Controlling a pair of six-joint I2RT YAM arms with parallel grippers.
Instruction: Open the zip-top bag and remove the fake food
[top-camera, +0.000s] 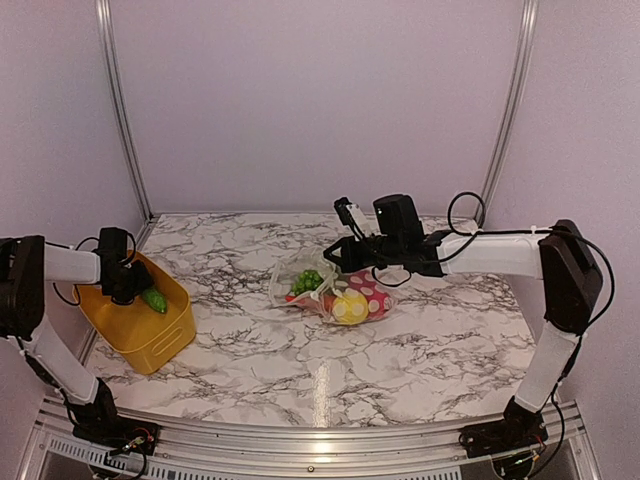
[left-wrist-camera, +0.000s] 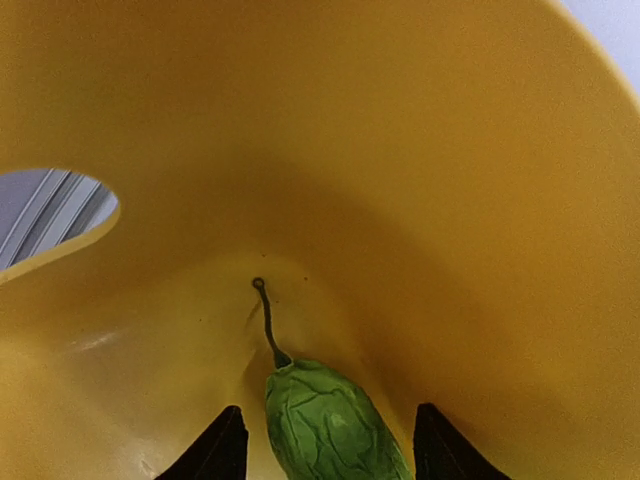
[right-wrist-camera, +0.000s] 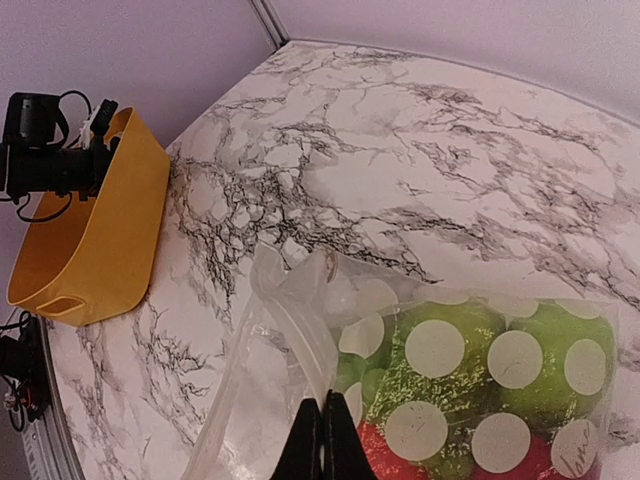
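Left gripper inside yellow basket, jaws parted, clear of green toy vegetable between them; reads as drop-off. Well right of basket: zip-top bag on table, more fake food inside. Right gripper clamped tight on bag's mouth edge, likely anchoring it open.

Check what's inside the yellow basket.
In the basket: one green toy vegetable with a thin stem. No other piece shows; the floor under it and under the left arm is covered.
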